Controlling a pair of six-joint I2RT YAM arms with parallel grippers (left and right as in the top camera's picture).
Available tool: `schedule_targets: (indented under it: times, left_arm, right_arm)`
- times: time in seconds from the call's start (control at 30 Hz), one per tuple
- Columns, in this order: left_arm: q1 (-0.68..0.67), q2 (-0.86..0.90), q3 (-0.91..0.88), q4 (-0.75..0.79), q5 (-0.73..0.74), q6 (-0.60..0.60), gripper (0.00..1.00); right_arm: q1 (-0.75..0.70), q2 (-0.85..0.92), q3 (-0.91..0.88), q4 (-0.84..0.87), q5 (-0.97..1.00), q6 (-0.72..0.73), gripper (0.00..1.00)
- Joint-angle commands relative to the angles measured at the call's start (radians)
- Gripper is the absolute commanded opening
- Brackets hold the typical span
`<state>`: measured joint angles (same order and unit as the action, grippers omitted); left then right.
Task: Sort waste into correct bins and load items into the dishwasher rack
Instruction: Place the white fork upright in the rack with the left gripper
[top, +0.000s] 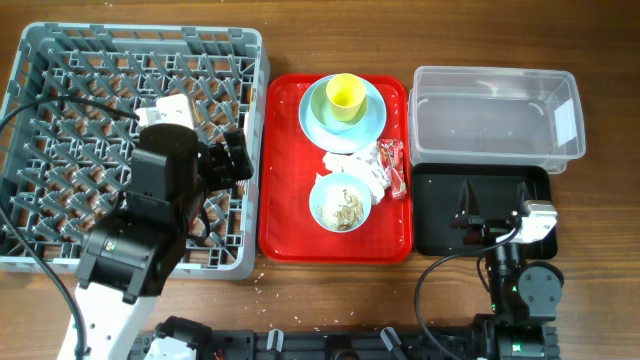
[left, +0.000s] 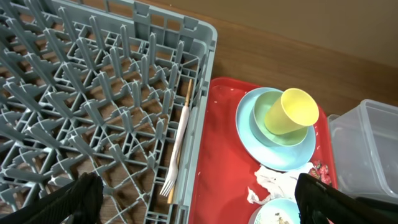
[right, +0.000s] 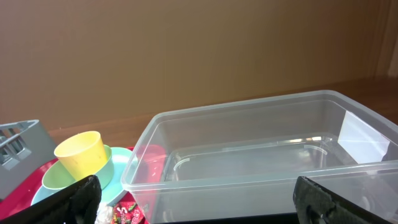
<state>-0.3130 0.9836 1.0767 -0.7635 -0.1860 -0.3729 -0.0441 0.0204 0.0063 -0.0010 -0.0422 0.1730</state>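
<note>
Twice found jaws spread wide and empty: left gripper (left: 200, 202) over the large grey plastic lattice rack (top: 140, 36), right gripper (right: 200, 202) over the shallow black plastic tray (top: 435, 200). Saw white plastic fork (left: 178, 149) and thin wooden chopstick (left: 188, 93) lying together inside the rack's right wall. Noted small yellow cup (left: 292, 111) atop pale blue round plate (left: 245, 127) on flat red tray (top: 290, 200).

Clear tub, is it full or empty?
Empty: the clear tub shows only its bare floor, seen from above and through its walls.
</note>
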Motion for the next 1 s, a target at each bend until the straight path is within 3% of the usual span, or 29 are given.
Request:
schedule_targets:
  times: [0.0, 0.1, 0.17, 0.3, 0.57, 0.67, 0.87, 0.97]
  left_arm:
    - [0.004, 0.020, 0.014, -0.007, -0.022, 0.006, 1.00]
    - [0.004, 0.025, 0.014, -0.057, -0.183, 0.138, 1.00]
    - [0.004, 0.024, 0.014, -0.150, -0.399, 0.243, 1.00]
    - [0.004, 0.024, 0.014, -0.305, -0.660, 0.346, 1.00]
    - [0.003, 0.024, 0.014, -0.338, -0.668, 0.343, 1.00]
    - [0.003, 0.024, 0.014, -0.285, -0.632, 0.344, 1.00]
    - [0.003, 0.024, 0.014, 0.170, -0.053, 0.343, 1.00]
    - [0.003, 0.024, 0.014, 0.344, 0.092, 0.343, 1.00]
  right_arm:
    - [-0.003, -0.003, -0.001, 0.003, -0.005, -0.015, 0.99]
    - [-0.003, -0.003, -0.001, 0.003, -0.005, -0.014, 1.00]
    - [-0.003, -0.003, -0.001, 0.003, -0.005, -0.014, 1.00]
    - [-0.003, -0.003, -0.001, 0.003, -0.005, -0.014, 1.00]
    - [-0.003, -0.003, -0.001, 0.003, -0.005, -0.014, 1.00]
    - [-0.003, -0.003, -0.001, 0.003, -0.005, -0.015, 1.00]
    - [-0.003, -0.003, -0.001, 0.003, -0.005, -0.014, 1.00]
    - [-0.003, -0.003, -0.001, 0.003, -0.005, -0.014, 1.00]
